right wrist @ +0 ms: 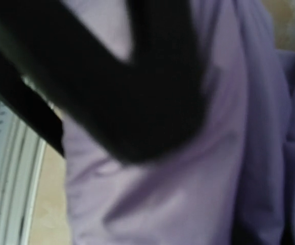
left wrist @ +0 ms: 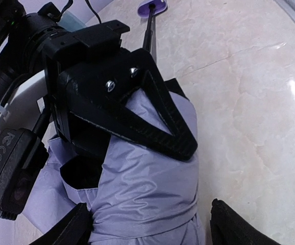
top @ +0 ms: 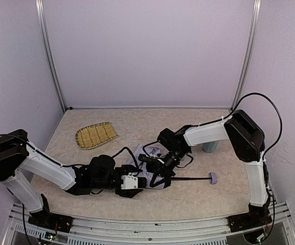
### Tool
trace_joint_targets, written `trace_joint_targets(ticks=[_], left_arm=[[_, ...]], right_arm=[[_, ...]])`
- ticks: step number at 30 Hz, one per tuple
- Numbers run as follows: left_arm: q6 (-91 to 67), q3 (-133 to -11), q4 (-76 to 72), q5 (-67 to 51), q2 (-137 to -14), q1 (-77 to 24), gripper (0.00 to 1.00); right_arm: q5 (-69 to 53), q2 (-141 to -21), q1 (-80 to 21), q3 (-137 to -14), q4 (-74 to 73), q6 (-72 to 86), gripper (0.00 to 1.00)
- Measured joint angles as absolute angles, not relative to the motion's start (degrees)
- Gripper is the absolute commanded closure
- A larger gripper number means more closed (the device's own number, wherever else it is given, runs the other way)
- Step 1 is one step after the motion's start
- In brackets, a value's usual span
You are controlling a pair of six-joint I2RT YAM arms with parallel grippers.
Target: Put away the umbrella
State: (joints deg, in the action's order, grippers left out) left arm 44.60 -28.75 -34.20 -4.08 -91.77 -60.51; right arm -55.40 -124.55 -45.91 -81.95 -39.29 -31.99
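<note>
The umbrella (left wrist: 147, 189) is laid flat on the worktop (left wrist: 249, 102), in the near middle of the scene between the 2 arms. Its lavender fabric is bunched toward the left. The thin black shaft (top: 188, 178) runs out to the right and ends in the small block handle (top: 213, 178).

The left gripper (left wrist: 150, 229) is open but closing, with its 2 fingers spread to either side of the fabric bundle. 1 finger of the right gripper (top: 160, 164) is pressed along the top of the same bundle. Its other finger is only partly hidden, and the cloth appears to be clamped.

The umbrella is judged to be light. The canopy is soft and slack, and it can be expected to slide and spill out of a loose pinch. The sheen on the cloth suggests a slippery surface.

The shaft and ribs are stiff but thin, so bending under side load is a risk. A firm hold would best be taken on the gathered fabric close to the shaft, or on the handle. Loose folds would give little control.
</note>
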Motion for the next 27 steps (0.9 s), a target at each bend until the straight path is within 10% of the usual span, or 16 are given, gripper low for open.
trace_joint_targets(ticks=[9, 15, 27], left_arm=[[45.3, -34.39, -33.8, -0.01, -99.57, -60.53, 0.27], [44.31, -39.94, -27.09, -1.56, -102.06, -60.42, 0.54], [38.61, -57.04, -8.19, -8.05, -109.27, -59.64, 0.74]], right_arm=[[-58.15, -126.85, -44.97, -84.23, -43.24, -34.26, 0.64], [-58.46, -125.38, -42.72, -81.93, -44.1, -33.95, 0.5], [-47.05, -109.67, -41.04, -66.04, -32.1, -22.52, 0.32]])
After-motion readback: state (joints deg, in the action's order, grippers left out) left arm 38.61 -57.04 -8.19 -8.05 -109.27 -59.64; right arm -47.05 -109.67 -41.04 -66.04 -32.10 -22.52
